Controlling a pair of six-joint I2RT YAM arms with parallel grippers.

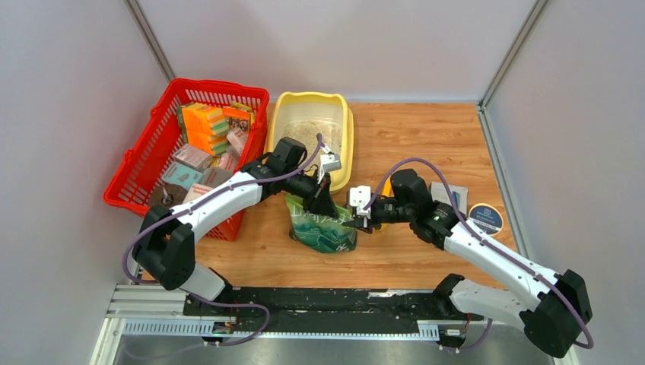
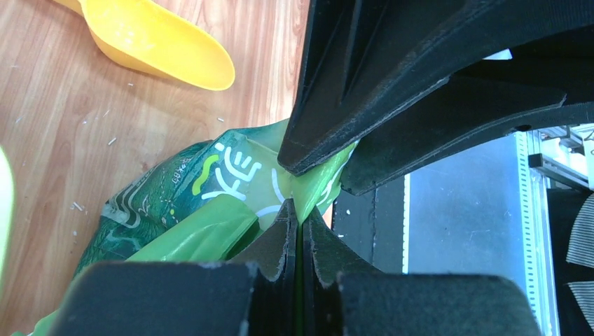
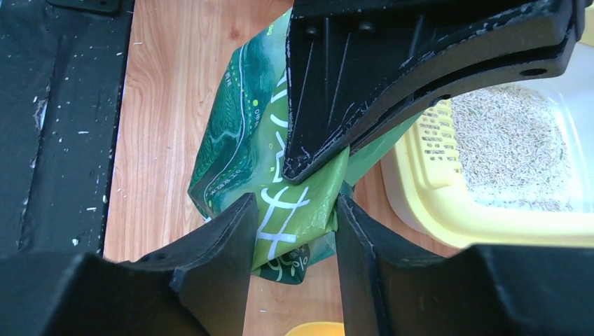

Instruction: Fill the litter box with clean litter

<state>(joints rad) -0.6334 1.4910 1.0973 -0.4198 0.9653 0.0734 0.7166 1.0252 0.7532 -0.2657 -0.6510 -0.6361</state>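
Well, the green pouch [image 1: 323, 228] stands upright on the table just at the near end of the litter box [image 1: 347, 141], close to its slotted lip, and both arms are at the pouch's mouth. The left gripper [image 2: 300, 210] is pinched tight on a strip of the top film, jaws together with only the green sheet between them. The right gripper [image 3: 294, 217] comes in from the other side with its jaws part-way apart and a fold of the pouch filling the gap; whether they are pressing on it yet I cannot tell.

A thin bed of clean litter [image 3: 511, 140] already lies on the box floor, so I'd judge the task begun but far from done, with the rest presumably inside the pouch.

The step in hand looks like getting a two-handed hold on the mouth to open it. To do it well, the right jaws should close squarely on the lip opposite the left's pinch — not on both layers at once, or the mouth stays sealed. Then draw the two lips apart gently, so the film spreads rather than tears. Any tipping should carry the mouth over the box rim toward its middle. A yellow scoop [image 2: 161, 42] lies by the box's near right corner, best avoided.
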